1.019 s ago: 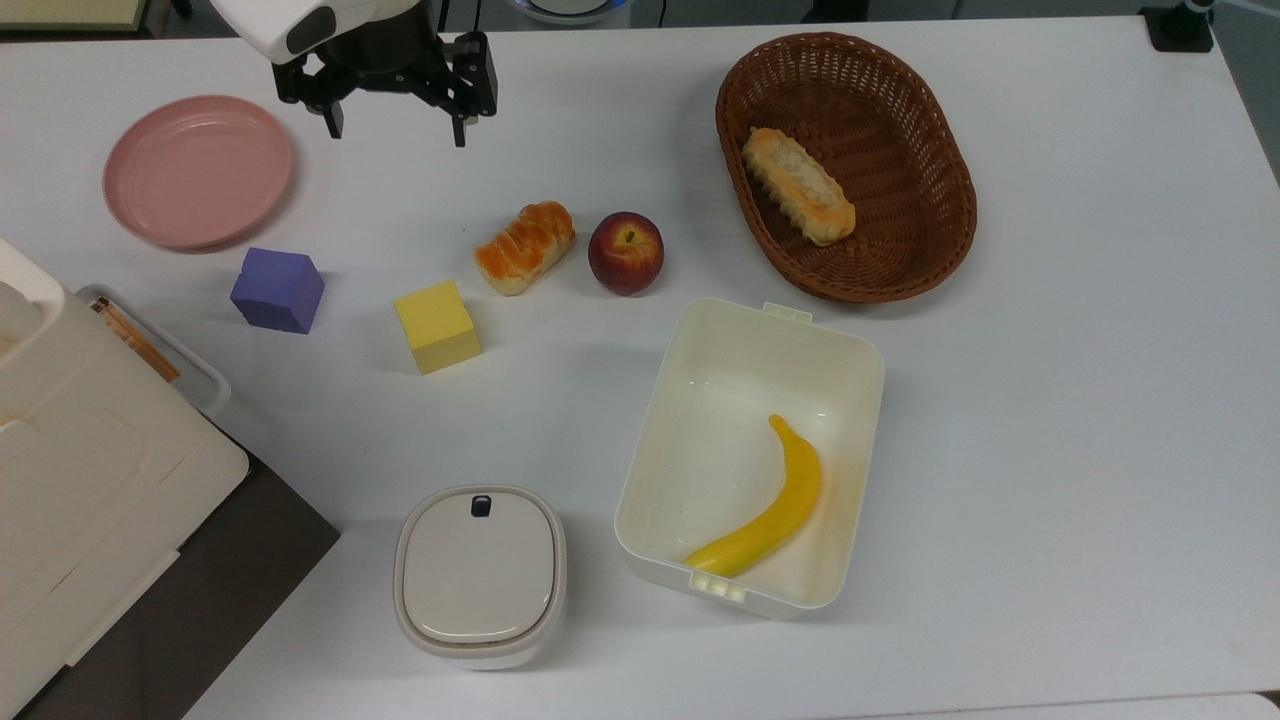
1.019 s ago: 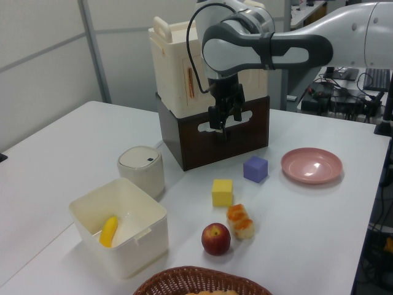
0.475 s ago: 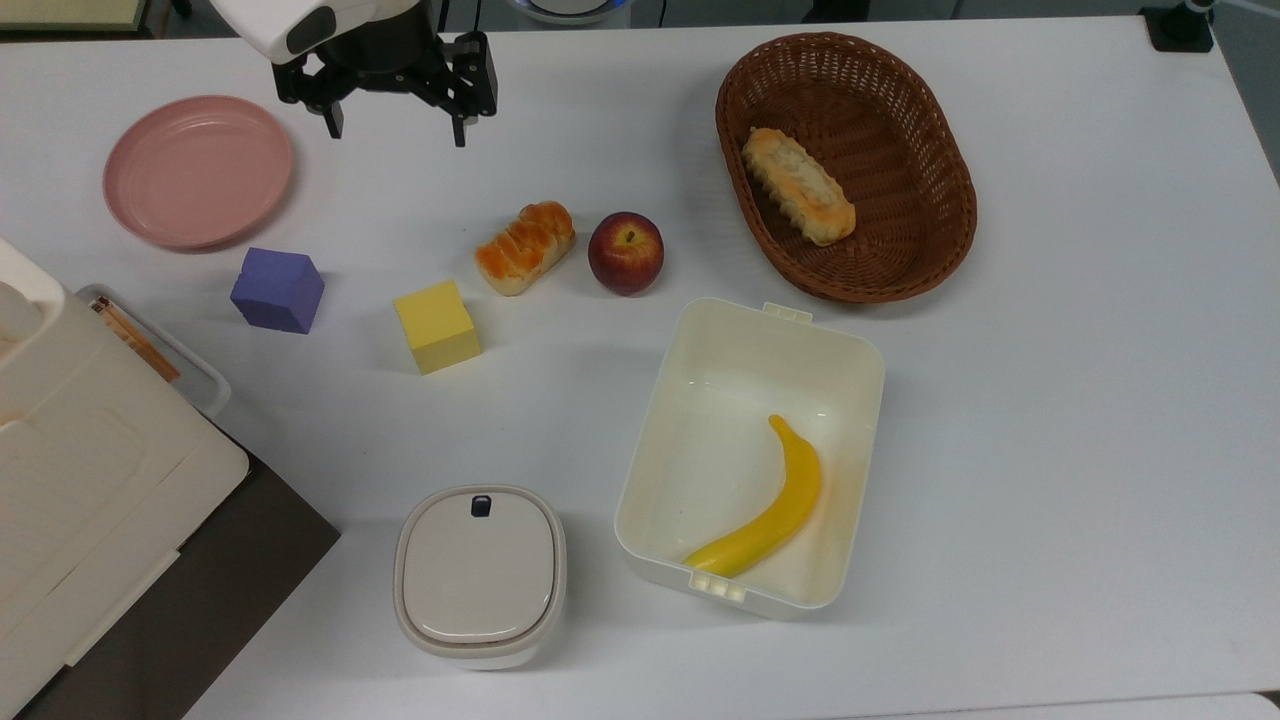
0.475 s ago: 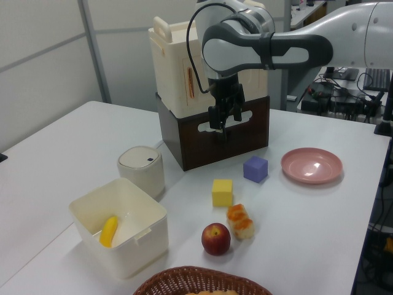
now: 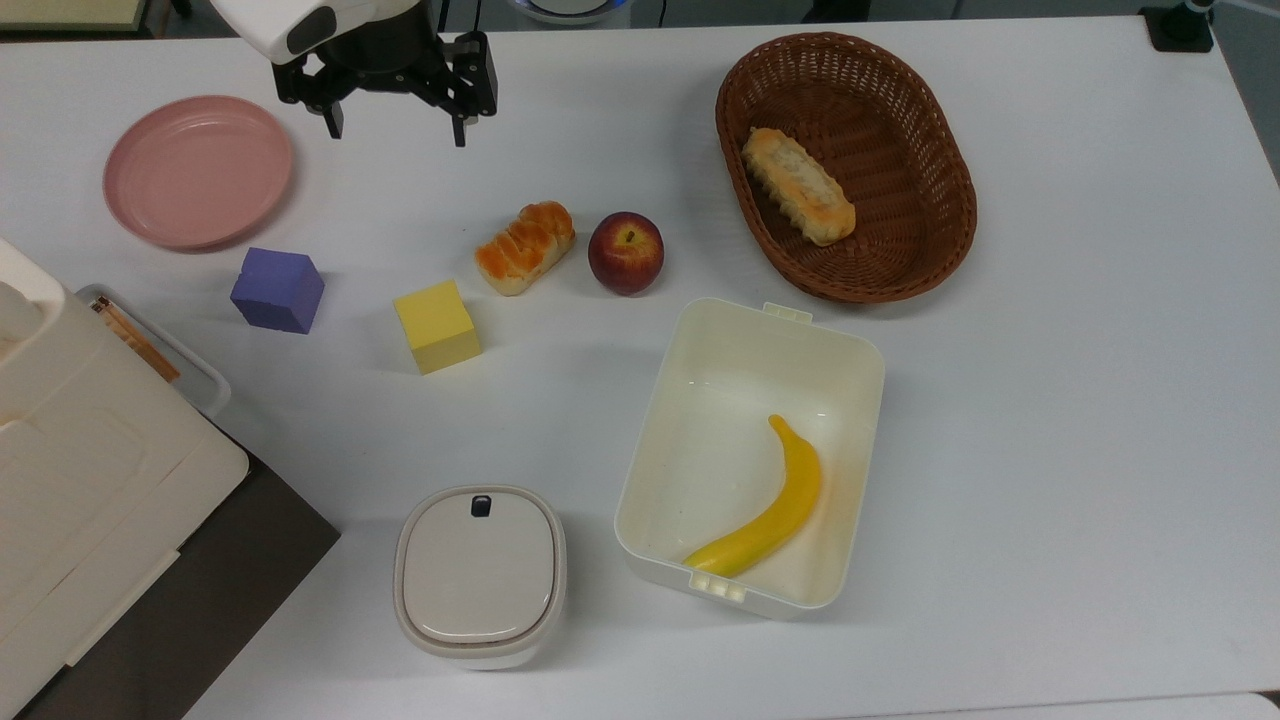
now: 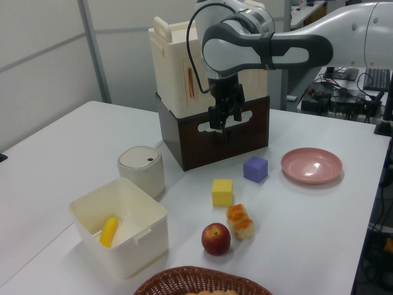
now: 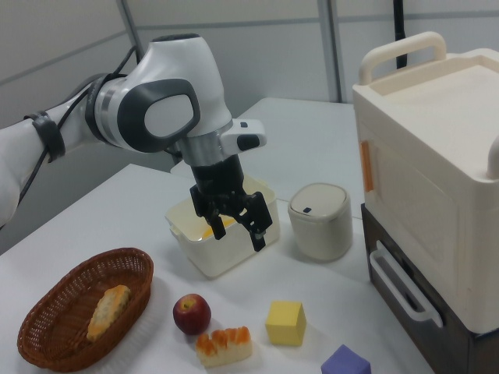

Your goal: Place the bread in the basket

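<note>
The bread (image 5: 525, 247), a short roll with a glossy orange-brown ridged top, lies on the white table between a yellow cube and an apple; it also appears in the left view (image 6: 240, 222) and the right view (image 7: 224, 345). The dark-brown wicker basket (image 5: 880, 120) stands at the top view's upper right, and a longer pale loaf (image 5: 797, 185) lies inside it. My gripper (image 5: 396, 128) hangs open and empty above the table, up and to the left of the bread in the top view, well apart from it. In the right view the gripper (image 7: 238, 234) appears in front of the cream box.
A red apple (image 5: 626, 252) sits just right of the bread, a yellow cube (image 5: 436, 326) and purple cube (image 5: 277, 289) to its left. A pink plate (image 5: 198, 170), a cream box (image 5: 700, 400) with a banana (image 5: 770, 510), a lidded white pot (image 5: 480, 575) and a big cream case (image 5: 80, 480) share the table.
</note>
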